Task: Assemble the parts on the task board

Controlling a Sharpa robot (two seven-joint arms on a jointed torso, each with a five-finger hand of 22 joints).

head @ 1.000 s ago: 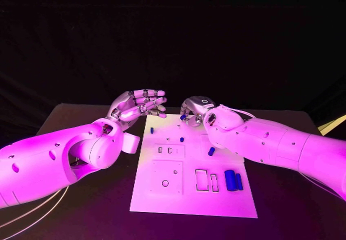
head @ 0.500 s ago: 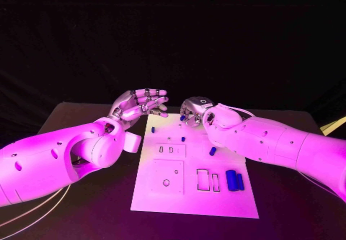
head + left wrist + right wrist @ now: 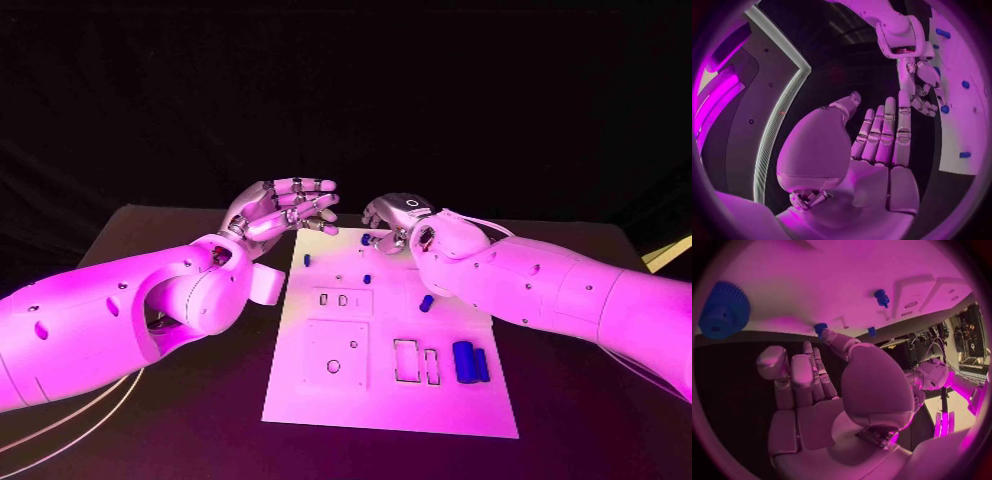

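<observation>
The left hand (image 3: 284,210) hovers at the far left corner of the white task board (image 3: 387,400), fingers spread and loosely curled, holding nothing. To its right, the right hand (image 3: 397,222) curls over the board's far edge beside a small blue part (image 3: 366,240); whether it grips anything cannot be told. The right hand's fingers have opened a little since a second ago; the left hand has not visibly moved. Blue parts (image 3: 467,361) lie on the board, on a black table (image 3: 159,400).

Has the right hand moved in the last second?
Barely, only its fingers have opened a little: the right hand is down at the same spot at the far end of the task board, near the small blue part there.
</observation>
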